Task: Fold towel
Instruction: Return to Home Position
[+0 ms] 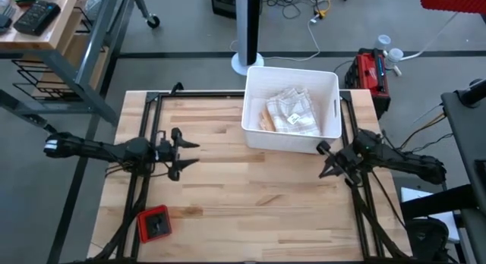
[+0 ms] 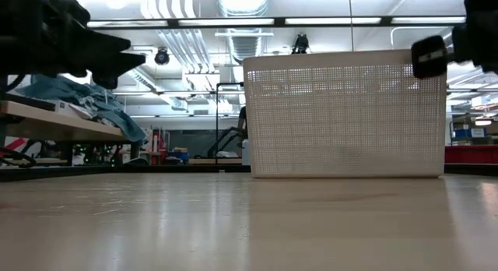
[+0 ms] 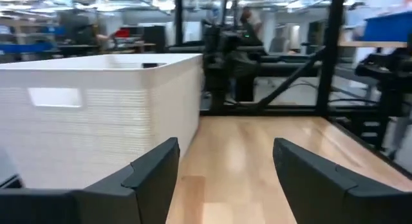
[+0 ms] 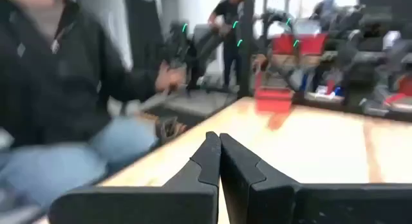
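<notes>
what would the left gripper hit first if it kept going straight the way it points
Likely nothing soon: the left gripper aims along bare table just past the white bin, toward the right gripper; it might graze the bin.

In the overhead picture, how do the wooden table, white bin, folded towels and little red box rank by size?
Largest to smallest:
1. light wooden table
2. white plastic laundry bin
3. stack of folded towels inside it
4. small red square box
</notes>
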Controlling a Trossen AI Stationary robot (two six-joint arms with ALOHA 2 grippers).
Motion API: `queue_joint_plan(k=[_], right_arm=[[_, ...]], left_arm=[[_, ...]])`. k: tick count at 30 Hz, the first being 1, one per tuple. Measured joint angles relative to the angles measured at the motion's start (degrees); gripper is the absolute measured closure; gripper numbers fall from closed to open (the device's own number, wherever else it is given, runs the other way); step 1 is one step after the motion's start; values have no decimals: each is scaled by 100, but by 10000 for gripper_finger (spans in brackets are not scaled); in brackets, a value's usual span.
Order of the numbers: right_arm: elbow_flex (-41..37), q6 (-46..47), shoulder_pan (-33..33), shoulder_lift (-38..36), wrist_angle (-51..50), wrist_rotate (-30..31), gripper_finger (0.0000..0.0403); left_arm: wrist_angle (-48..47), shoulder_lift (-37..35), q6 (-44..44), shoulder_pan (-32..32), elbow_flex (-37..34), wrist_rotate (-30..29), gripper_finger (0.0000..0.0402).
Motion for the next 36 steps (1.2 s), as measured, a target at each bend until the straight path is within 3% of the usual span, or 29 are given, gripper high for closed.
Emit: queue_joint_plan(k=[6, 13, 17, 24, 30, 36], right_arm=[[-4, -274, 46, 45, -207, -155, 403], [-7, -168, 73, 54, -274, -156, 403], [-9, -98, 73, 55, -265, -156, 403], [-11, -298, 73, 55, -315, -156, 403], [-13, -507, 72, 57, -351, -159, 403], [-15, -444, 70, 57, -354, -154, 403]], left_arm=[[751, 159, 283, 0, 0, 34, 171], [2373, -447, 519, -2, 51, 1688, 186], [1893, -1149, 408, -1, 204, 2140, 192], [-1820, -1958, 400, -1, 284, 1280, 191], [-1940, -1918, 175, 0, 8, 144, 179], [-2071, -1718, 115, 4, 7, -51, 166]])
